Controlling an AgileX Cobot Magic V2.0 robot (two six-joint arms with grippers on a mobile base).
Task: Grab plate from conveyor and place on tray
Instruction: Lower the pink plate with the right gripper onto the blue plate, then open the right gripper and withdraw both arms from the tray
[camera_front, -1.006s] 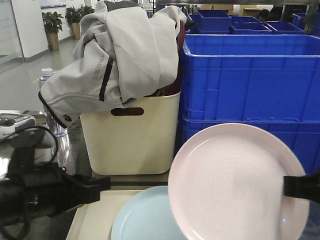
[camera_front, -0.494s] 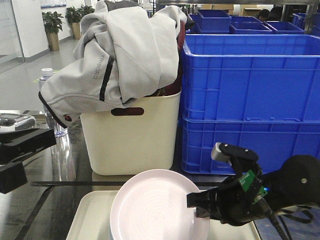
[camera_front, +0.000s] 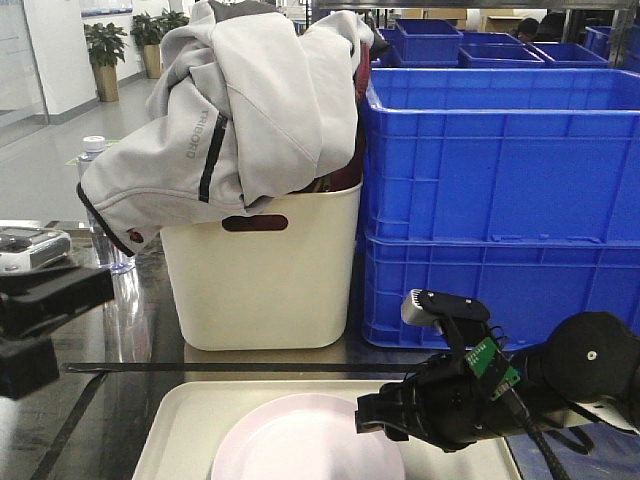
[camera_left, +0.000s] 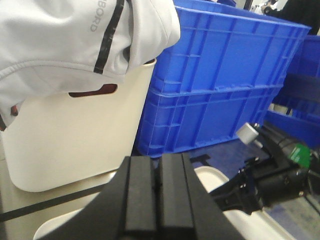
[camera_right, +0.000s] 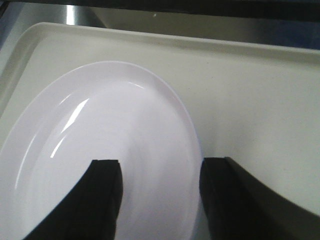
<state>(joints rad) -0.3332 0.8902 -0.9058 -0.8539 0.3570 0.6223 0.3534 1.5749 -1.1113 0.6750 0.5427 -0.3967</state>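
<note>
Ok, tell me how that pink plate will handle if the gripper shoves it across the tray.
The plate looks glossy, with bright highlights, so it would probably slide easily on the smooth tray. It seems rigid and shallow, unlikely to tip or roll while lying flat. The tray's low rim would likely stop it. The right gripper has a finger on each side of its edge.

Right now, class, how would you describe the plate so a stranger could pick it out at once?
Find the stacked blue crates and the cream bin draped with a grey jacket. In front lies a flat cream tray. The plate lies on it by the right gripper, round and pale pink.
</note>
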